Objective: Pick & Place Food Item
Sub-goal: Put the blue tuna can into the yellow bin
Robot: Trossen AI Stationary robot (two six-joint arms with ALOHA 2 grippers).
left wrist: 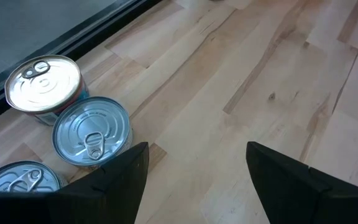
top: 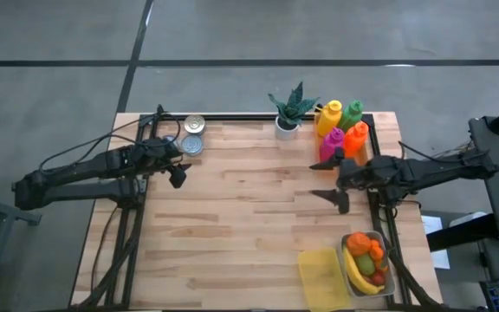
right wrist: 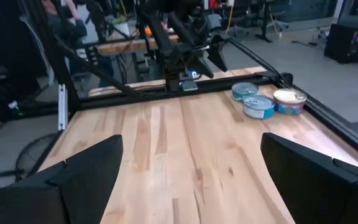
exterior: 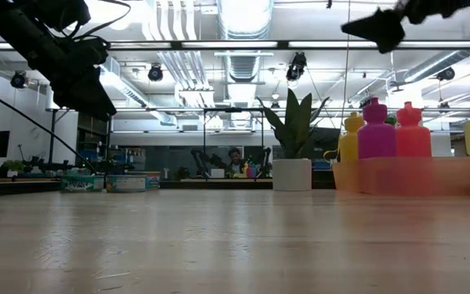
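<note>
Wooden tabletop [top: 249,225] carries everything; positions below are given relative to the potted plant [top: 289,111] at its far edge.

Left arm reaches in from the side of the plant opposite the bottles, its left gripper [top: 178,176] raised above the boards, nearer than the plant and just beside the tin cans [top: 193,135]. Its fingers stand apart with only bare wood between them; nothing is held. Right arm reaches in from the bottle side of the plant, its right gripper [top: 336,198] hanging high off the surface, fingers spread wide and empty.

A fruit basket [top: 391,283], holding a banana [top: 359,276] and orange pieces, sits well apart from the plant at the near edge on the bottle side, with a yellow plastic bin just beside it. Coloured bottles [top: 343,130] stand close beside the plant.

Cans appear the likely food item; three show in the left wrist view, touching or nearly so, in the far corner away from the bottles.

Risk, as a judgement: the cans are crowded, so a descending finger may strike a neighbour and topple or push it toward the table's edge. A grip on the smooth round wall may also slip.
</note>
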